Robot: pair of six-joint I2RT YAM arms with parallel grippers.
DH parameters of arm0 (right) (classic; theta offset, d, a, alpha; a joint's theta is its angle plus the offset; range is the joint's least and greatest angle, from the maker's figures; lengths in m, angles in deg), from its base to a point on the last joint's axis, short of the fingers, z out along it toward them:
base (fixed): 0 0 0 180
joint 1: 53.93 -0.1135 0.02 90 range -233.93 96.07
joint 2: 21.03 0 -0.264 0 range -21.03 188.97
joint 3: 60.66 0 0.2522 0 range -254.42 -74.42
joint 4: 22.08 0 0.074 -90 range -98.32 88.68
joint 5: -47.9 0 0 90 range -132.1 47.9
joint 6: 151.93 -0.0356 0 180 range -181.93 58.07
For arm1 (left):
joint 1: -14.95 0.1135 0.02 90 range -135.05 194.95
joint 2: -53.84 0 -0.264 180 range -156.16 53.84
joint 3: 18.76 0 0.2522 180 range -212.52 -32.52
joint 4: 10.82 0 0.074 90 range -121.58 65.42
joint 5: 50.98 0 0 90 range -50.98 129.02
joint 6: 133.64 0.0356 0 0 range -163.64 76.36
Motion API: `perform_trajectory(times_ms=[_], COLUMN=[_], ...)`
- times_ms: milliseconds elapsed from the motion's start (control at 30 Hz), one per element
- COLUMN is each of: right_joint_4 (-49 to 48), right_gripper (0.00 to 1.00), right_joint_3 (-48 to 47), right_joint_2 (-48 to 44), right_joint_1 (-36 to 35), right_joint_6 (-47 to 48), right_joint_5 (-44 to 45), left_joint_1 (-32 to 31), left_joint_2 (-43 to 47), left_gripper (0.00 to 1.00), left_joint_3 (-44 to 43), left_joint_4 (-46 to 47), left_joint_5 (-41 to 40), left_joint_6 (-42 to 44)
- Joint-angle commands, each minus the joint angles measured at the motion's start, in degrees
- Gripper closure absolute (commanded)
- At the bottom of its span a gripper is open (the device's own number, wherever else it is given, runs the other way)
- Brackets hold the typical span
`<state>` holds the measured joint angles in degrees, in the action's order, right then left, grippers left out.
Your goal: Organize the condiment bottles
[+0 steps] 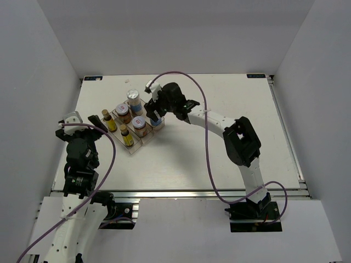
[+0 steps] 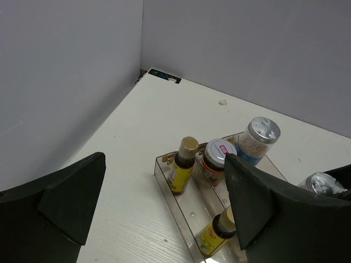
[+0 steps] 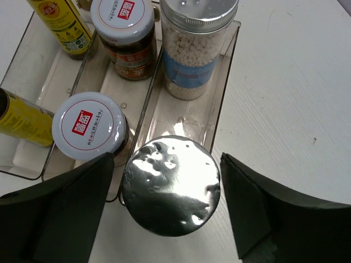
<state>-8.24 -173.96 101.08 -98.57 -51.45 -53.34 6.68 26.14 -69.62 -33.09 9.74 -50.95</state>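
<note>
In the top external view, six condiment bottles were counted at a clear divided tray on the white tabletop. Two slim, gold-capped bottles were seen in the tray's left lane: the far yellow bottle and the near yellow bottle. Two squat, pale-lidded jars were stood in the middle lane: the far brownish jar and the near brownish jar. The far silver-lidded jar, blue-white labelled, was placed at the far end of the right lane. The near silver-lidded jar was seen at that lane's near end, under the right tool. The left tool was held left of the tray, apart from it.

In the left wrist view, the left tool's fingers were spread wide with nothing between them, above the tabletop short of the tray.

In the right wrist view, the near silver-lidded jar's shiny lid was framed closely by the right tool's fingers, one on each side. They were not pressing on it; whether it rested on the tray floor could not be told. The far silver-lidded jar was shown filled with small white beads behind a blue band.
</note>
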Motion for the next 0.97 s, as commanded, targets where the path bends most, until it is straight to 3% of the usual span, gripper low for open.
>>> perform_trajectory(times_ms=[0,33,167,400,700,933], right_joint_4=[-2.45,-2.28,-0.79,6.77,-4.55,-6.13], right_gripper=[0.16,0.11,0.11,0.11,0.11,0.1], right_joint_3=[-2.67,-2.67,-3.2,1.88,43.51,58.21], right_joint_2=[-3.0,-3.53,-7.05,-21.45,-54.84,-66.72], right_joint_1=[0.0,0.08,0.08,2.71,2.72,2.81], right_joint_6=[-0.37,-0.37,-0.55,-6.53,-1.7,-2.75], right_joint_5=[-1.06,-1.23,-0.71,5.62,11.86,13.44], left_joint_1=[0.01,0.01,0.01,-0.08,-0.25,-0.6], left_joint_2=[-0.07,0.02,-0.24,1.16,2.22,2.13], left_gripper=[0.02,0.02,0.02,0.02,0.02,0.02], left_joint_3=[0.19,0.36,0.36,0.71,1.42,2.03], left_joint_4=[0.78,0.87,0.87,1.22,2.97,3.59], left_joint_5=[0.36,0.36,0.36,1.24,13.53,15.57], left_joint_6=[0.54,0.54,0.54,0.81,2.83,3.53])
